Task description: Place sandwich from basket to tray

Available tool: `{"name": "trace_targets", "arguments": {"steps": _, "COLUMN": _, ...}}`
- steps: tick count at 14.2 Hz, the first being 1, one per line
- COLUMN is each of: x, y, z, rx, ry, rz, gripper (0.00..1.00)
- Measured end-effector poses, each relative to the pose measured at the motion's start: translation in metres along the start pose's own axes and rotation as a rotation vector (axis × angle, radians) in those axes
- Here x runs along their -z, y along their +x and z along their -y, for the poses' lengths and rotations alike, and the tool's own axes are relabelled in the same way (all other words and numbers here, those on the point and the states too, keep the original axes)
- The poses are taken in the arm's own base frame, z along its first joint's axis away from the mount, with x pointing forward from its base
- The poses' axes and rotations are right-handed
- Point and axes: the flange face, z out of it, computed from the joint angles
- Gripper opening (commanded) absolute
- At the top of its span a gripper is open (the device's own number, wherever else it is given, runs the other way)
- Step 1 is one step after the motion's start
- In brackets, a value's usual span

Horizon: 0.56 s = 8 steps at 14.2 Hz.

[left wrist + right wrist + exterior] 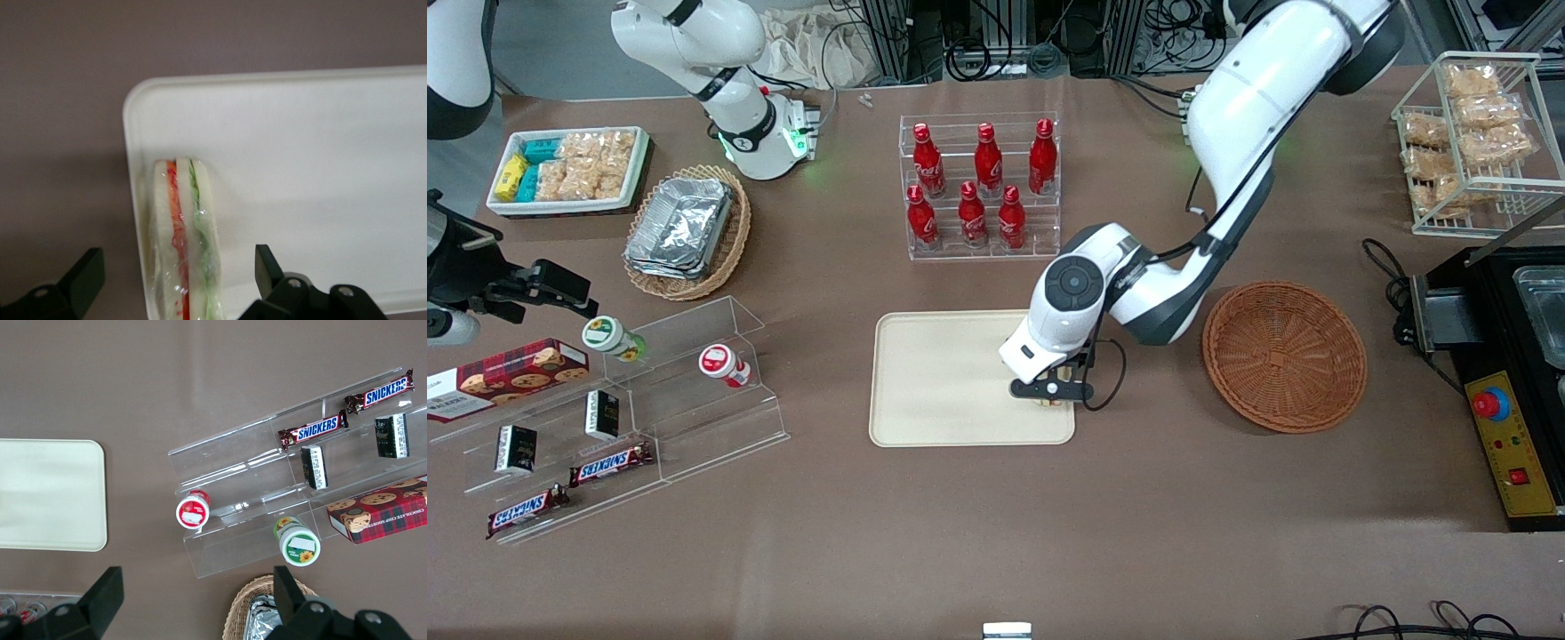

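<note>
Rising well above the tray (943,382), the tool (1051,389) spreads wide, gripping nothing; the sandwich (183,240) stands on edge below its fingers at the tray's basket-side (1285,356) end, apparently just released.

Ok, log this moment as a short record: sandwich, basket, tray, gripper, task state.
sandwich: standing on edge on the tray, close to the rim at the working arm's end, plastic-wrapped
basket: empty, on the table beside the tray, toward the working arm's end
tray: holds only the sandwich
gripper: open, well above the tray, over the sandwich and clear of it
task state: sandwich set down on the tray, gripper already lifted clear
</note>
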Motion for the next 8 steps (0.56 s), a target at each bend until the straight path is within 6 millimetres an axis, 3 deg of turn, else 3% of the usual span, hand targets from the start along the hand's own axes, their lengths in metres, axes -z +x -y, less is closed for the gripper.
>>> {"name": "trace_targets", "arguments": {"steps": 2, "x": 0.076, "y": 0.005, "z": 0.008, "rx": 0.050, "ry": -0.025, "rz": -0.039, "gripper": 1.00}}
{"name": "trace_targets", "arguments": {"steps": 4, "x": 0.154, "y": 0.012, "z": 0.043, "rx": 0.092, "ry": -0.045, "rz": -0.067, "gripper": 1.00}}
{"name": "trace_targets", "arguments": {"steps": 5, "x": 0.183, "y": 0.012, "z": 0.064, "rx": 0.094, "ry": -0.034, "rz": -0.070, "gripper": 1.00}}
{"name": "trace_targets", "arguments": {"steps": 8, "x": 0.234, "y": 0.015, "z": 0.123, "rx": 0.099, "ry": -0.002, "rz": -0.061, "gripper": 1.00}}
